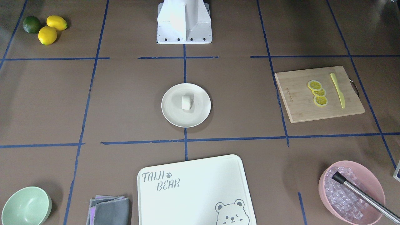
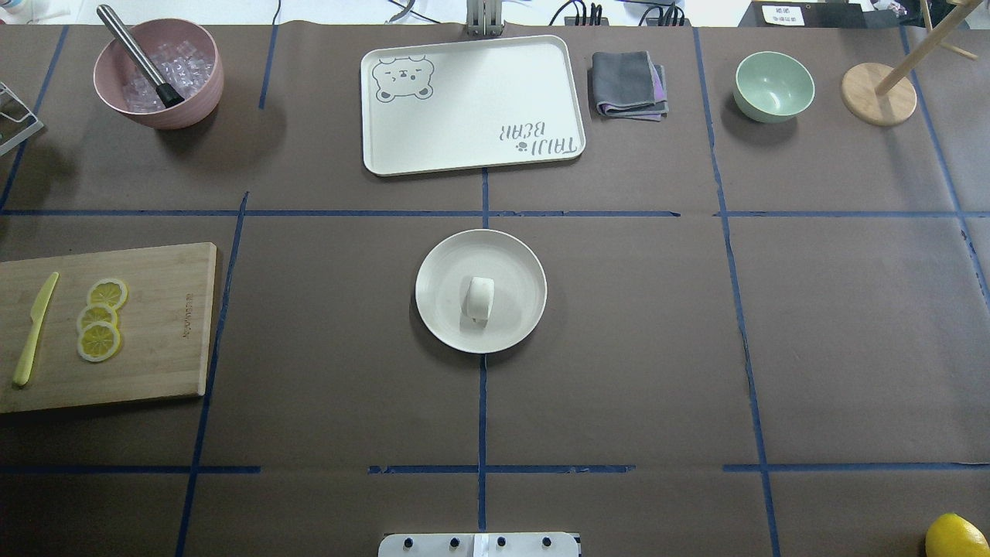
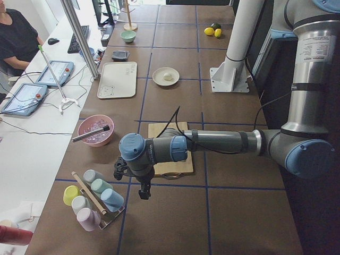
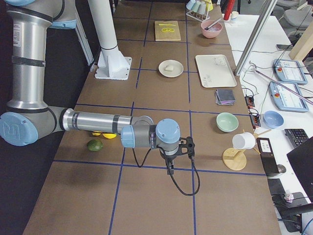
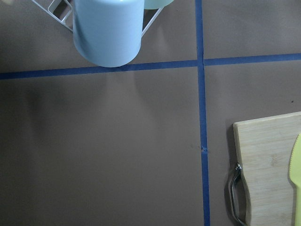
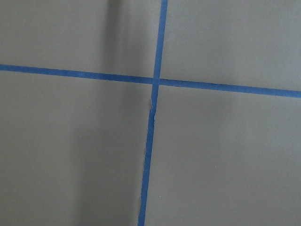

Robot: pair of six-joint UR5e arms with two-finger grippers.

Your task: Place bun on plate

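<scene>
Bun point(image 2: 479, 298) on plate point(image 2: 441, 309) — left arm point(image 3: 223, 141), right arm point(image 4: 93, 121) stretched level; left gripper point(image 3: 143, 194), right gripper point(image 4: 170, 170) downturned, openness unclear.

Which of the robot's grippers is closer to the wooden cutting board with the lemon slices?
Left. The left gripper hangs just past the handle end of the wooden cutting board; the right gripper is far off, at the opposite end.

You have a long bench point(image 2: 851, 309) covered in matte brown paper, ruled into rectangles by strips of blue tape point(image 2: 482, 418). Along one long side runs a white desk point(image 3: 26, 159) carrying two tablets point(image 3: 53, 73) and loose cables, with a slanted metal post point(image 3: 87, 58) rising at its edge. Your light is even, leaving only soft shadows.
</scene>
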